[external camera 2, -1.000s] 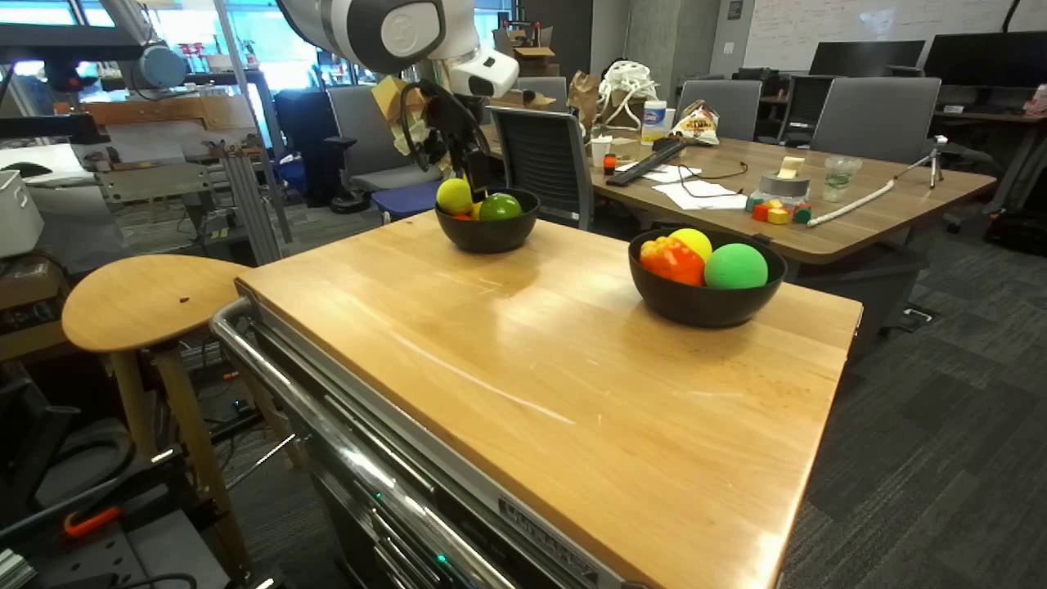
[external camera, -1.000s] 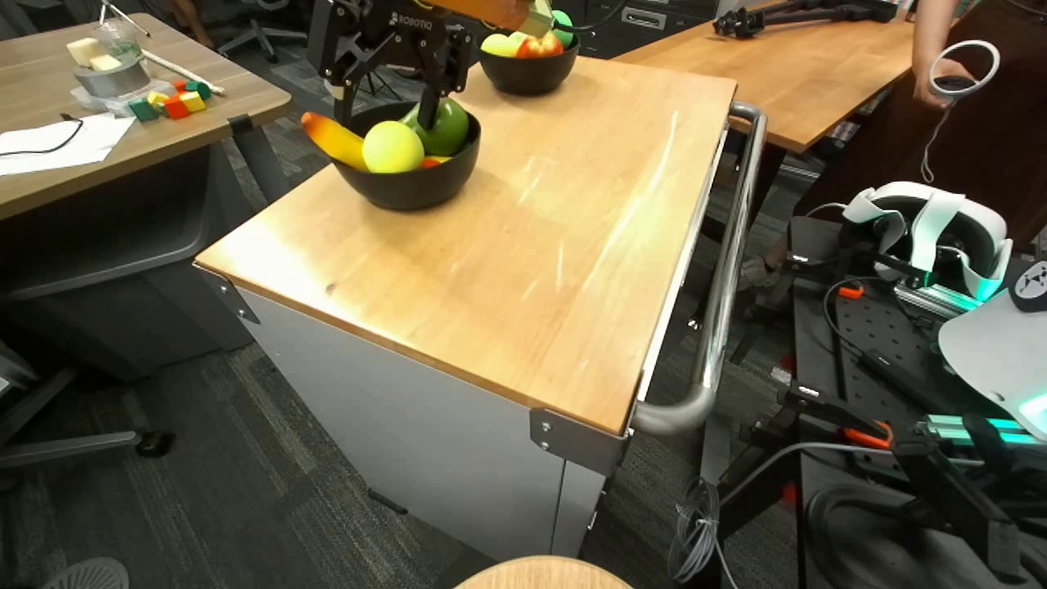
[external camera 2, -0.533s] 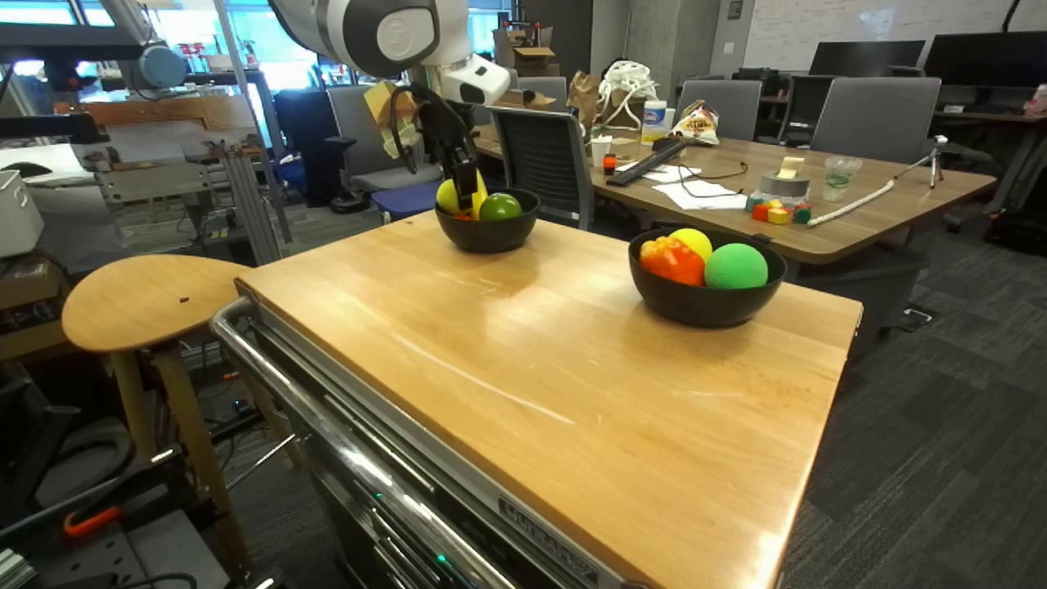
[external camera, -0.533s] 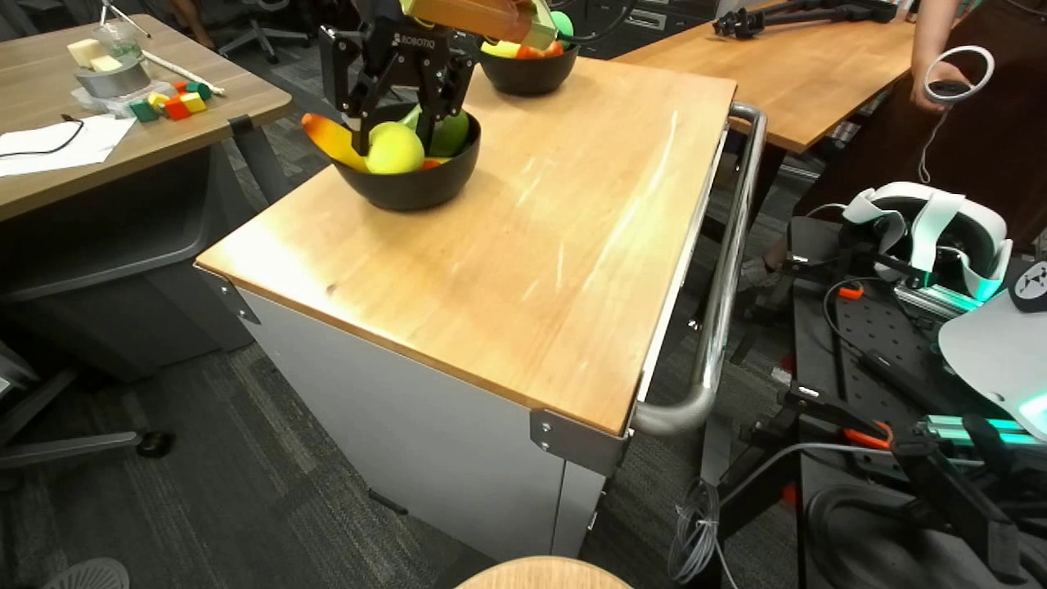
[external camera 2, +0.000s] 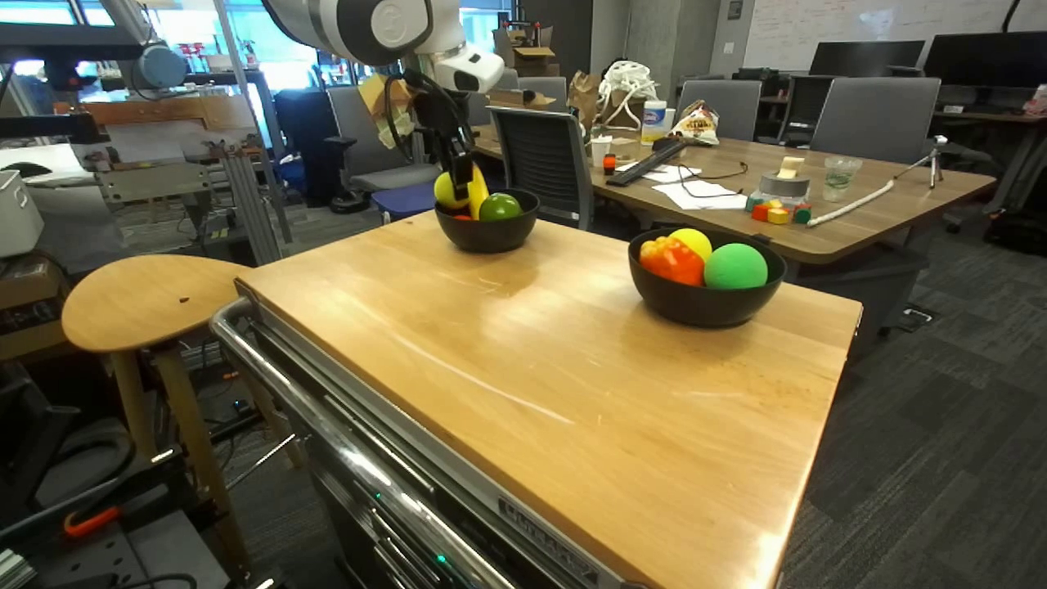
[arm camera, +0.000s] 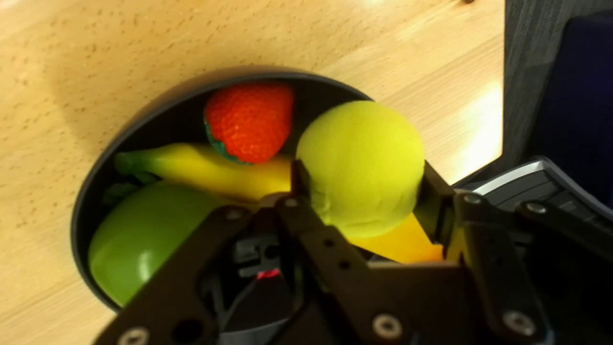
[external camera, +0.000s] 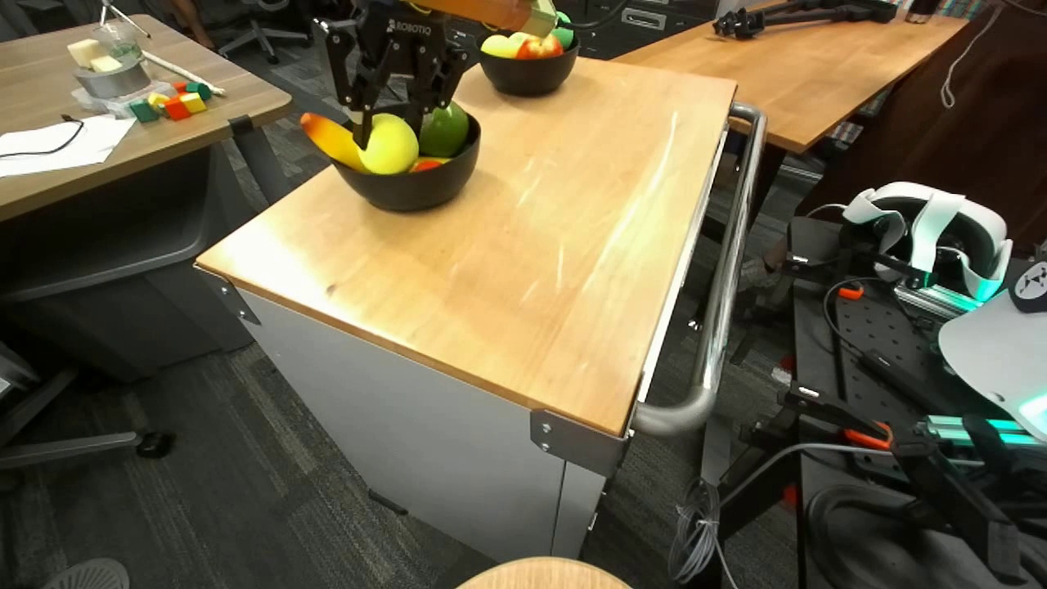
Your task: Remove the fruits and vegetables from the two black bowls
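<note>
I have the ball (arm camera: 361,148) grasped: in the wrist view my gripper (arm camera: 365,184) bears on its left and right sides. Round, it offers no long axis to match. In an exterior view it is in the nearer bowl (external camera: 413,192) of the 2, toward the left. The banana (arm camera: 206,167) seems to run left to right beneath it; whether they touch I can't tell. I'd lift straight up, so the gripper doesn't drag the banana.

In an exterior view, bright windows (external camera 2: 253,33) stand at upper left, a whiteboard (external camera 2: 883,20) at upper right. Stool (external camera 2: 135,303): left. Carpet (external camera 2: 941,458): lower right, dark grey.
</note>
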### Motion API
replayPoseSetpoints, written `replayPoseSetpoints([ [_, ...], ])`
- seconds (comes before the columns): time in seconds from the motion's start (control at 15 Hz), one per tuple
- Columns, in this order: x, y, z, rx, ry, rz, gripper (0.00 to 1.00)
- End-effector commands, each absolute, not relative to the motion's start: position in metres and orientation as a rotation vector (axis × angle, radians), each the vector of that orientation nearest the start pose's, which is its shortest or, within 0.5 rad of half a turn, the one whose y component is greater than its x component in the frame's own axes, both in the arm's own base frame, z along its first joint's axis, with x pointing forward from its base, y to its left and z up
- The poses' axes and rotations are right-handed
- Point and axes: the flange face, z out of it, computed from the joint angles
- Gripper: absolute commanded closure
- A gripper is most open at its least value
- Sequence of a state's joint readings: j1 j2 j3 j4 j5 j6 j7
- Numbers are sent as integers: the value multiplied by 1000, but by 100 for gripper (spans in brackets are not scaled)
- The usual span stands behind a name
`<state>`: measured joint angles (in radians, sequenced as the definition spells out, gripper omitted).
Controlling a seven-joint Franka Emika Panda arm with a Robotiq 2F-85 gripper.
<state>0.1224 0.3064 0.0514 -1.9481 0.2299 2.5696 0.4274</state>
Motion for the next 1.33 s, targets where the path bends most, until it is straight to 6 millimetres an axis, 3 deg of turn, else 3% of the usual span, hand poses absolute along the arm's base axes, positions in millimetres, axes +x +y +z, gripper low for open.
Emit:
replayPoseSetpoints([
  [0.0, 585, 135, 409, -2826, 363, -440, 73],
  [0.2, 538, 159, 420, -2829, 188, -324, 73],
  [0.4, 507, 156, 400, -2880, 176, -216, 73],
  [0.8, 489, 118, 342, -2937, 242, -242, 73],
  [1.0, 481, 107, 329, -2952, 248, -219, 73],
  [1.07, 479, 106, 329, -2962, 242, -200, 37],
  [1.13, 477, 106, 330, -2973, 233, -190, 21],
  [1.27, 479, 109, 339, -2982, 191, -203, 8],
])
